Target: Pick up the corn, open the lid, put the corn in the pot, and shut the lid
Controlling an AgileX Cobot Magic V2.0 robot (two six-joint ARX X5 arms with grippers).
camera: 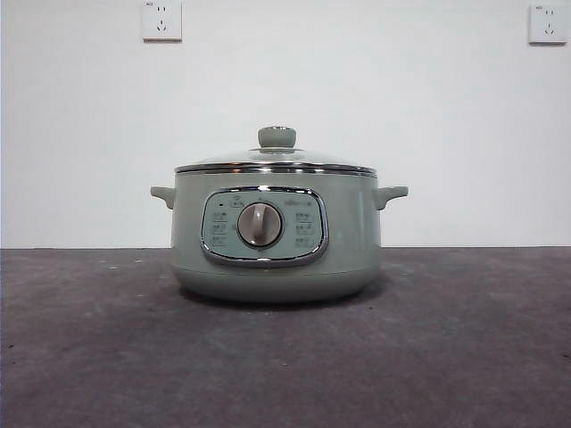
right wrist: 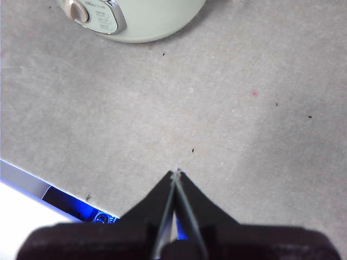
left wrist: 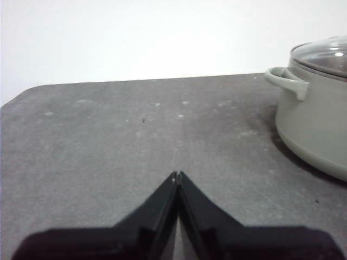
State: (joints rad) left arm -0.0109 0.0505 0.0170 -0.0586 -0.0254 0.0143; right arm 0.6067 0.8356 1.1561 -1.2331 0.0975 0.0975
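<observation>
Pot (camera: 277, 236) on table (camera: 285, 357), lid (camera: 277, 160) seated on it — left gripper (left wrist: 177, 176) and right gripper (right wrist: 176, 173) clenched, empty.

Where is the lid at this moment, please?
The lid sits closed on top of the pot, at the centre of the front view; the left wrist view shows it too, with both grippers away from it.

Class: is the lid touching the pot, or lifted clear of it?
Touching. The front view shows the lid seated, its metal rim resting on the pot with no gap.
</observation>
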